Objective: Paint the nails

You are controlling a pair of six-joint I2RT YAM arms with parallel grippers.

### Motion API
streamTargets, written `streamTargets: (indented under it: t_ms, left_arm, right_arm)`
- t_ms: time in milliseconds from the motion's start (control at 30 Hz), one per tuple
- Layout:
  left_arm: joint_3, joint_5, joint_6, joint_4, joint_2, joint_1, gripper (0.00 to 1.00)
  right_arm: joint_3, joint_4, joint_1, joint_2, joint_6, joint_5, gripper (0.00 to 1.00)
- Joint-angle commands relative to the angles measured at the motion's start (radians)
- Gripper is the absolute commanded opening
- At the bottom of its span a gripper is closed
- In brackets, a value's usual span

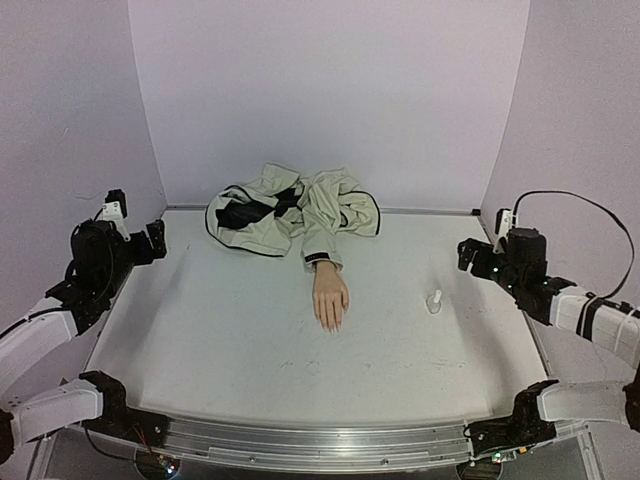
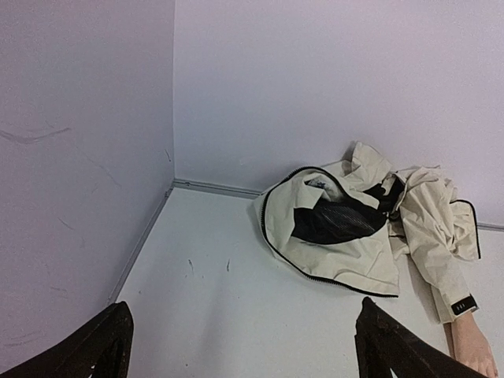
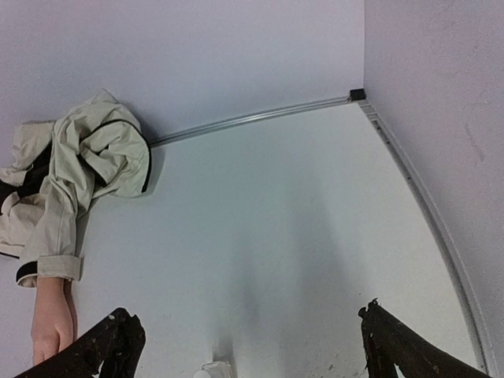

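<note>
A pale peach mannequin hand (image 1: 330,297) lies palm down mid-table, fingers toward me, coming out of a cream sleeve with a dark cuff (image 1: 322,262). Its nails (image 1: 330,325) are too small to make out. The hand also shows in the right wrist view (image 3: 52,324) and at the left wrist view's corner (image 2: 472,350). A small white bottle (image 1: 434,301) stands right of the hand, its top in the right wrist view (image 3: 211,369). My left gripper (image 1: 157,240) is open and empty at the left edge. My right gripper (image 1: 470,255) is open and empty at the right edge.
The crumpled cream jacket (image 1: 290,212) with dark lining lies at the back against the lilac wall (image 1: 330,90). Lilac side walls close in both sides. The white table (image 1: 230,340) has a metal rail along its near edge (image 1: 320,445).
</note>
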Motion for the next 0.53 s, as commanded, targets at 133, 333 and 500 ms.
streamTargets:
  t_ms: [133, 333, 500]
  left_arm:
    - [-0.01, -0.006, 0.041, 0.024, -0.052, 0.007, 0.99]
    - [0.003, 0.031, 0.03, 0.024, -0.035, 0.008, 0.99]
    - [0.003, 0.041, 0.031, 0.023, -0.034, 0.008, 0.99]
  right_arm:
    - [0.017, -0.081, -0.028, -0.211, -0.105, 0.022, 0.98]
    - [0.033, -0.099, -0.028, -0.226, -0.114, 0.028, 0.98]
    - [-0.007, -0.077, -0.028, -0.282, -0.118, 0.043, 0.98]
